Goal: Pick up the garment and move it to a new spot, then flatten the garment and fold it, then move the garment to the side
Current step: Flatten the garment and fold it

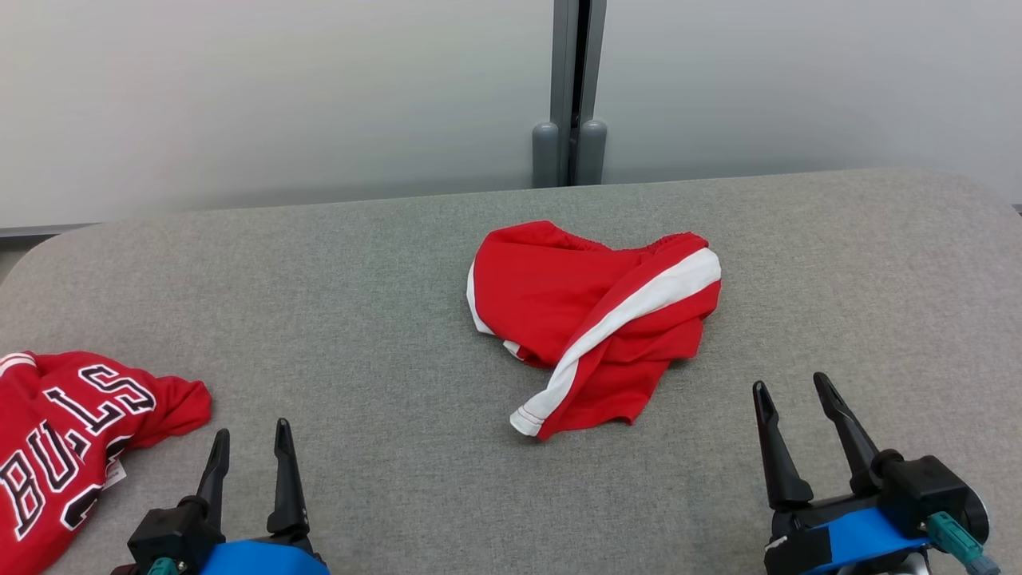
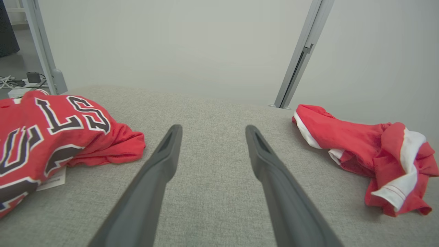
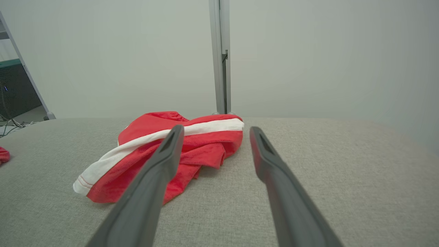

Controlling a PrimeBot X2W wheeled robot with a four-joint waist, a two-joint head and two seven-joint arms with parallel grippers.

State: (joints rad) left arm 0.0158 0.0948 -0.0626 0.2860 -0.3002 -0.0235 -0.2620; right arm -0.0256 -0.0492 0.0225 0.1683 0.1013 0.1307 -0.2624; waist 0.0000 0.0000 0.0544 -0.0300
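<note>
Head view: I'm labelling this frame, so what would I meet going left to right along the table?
First the red lettered jersey → left gripper, open → red shorts with a white stripe → right gripper, open.

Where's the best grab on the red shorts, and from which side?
Probably the white-striped hem corner of the red shorts, from the near side with the left hand: it juts toward the robot, flat on the table; the rest is bunched.
</note>
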